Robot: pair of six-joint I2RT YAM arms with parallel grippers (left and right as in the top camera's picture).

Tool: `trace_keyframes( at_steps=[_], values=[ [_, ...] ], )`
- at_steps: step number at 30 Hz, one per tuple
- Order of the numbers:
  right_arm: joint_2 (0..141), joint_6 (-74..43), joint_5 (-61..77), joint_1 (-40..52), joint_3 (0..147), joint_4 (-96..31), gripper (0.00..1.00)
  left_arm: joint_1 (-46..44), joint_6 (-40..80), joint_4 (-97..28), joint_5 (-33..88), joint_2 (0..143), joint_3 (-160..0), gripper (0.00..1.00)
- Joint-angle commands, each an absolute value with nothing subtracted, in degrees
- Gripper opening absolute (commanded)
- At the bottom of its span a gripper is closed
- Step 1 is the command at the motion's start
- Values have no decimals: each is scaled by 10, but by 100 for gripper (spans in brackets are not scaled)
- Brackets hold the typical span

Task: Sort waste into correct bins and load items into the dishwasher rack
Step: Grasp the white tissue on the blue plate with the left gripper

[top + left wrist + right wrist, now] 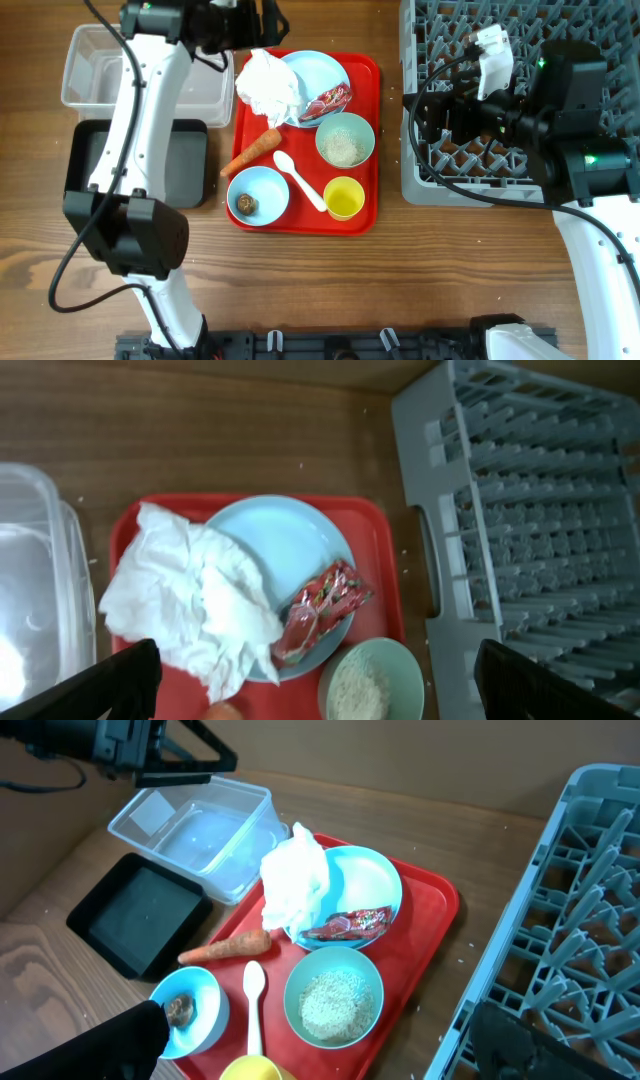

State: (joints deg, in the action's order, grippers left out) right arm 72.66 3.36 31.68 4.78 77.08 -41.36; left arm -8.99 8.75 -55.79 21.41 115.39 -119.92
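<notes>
A crumpled white napkin (268,85) and a red snack wrapper (331,101) lie on the light blue plate (322,70) at the far end of the red tray (371,70). The pale green bowl (345,140) holds white grains. The light blue bowl (257,193) holds a brown lump (247,204). The carrot (252,152), white spoon (300,180) and yellow cup (344,198) also lie on the tray. My left gripper (240,25) is open and empty above the tray's far edge, over the napkin (190,600). My right gripper (430,110) is open and empty at the grey rack's (520,100) left edge.
The clear tub (140,80) and the black tray (140,160) stand left of the red tray, the tub farther back. The rack (560,920) fills the right side. Bare wooden table lies in front of the tray.
</notes>
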Motion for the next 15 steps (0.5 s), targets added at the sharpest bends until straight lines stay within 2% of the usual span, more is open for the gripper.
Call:
trace_keyframes(
  at_steps=[1,7,15],
  values=[
    [731,43,320,46,783,-415,100,-129,109,-553,85,1163,-1213,100],
    [731,43,320,46,783,-422,100,-168,108,-580,-42,1240,-1213,100],
    [732,44,320,46,783,-438,97,-176,122,-565,-44,1355,-1211,100]
  ],
)
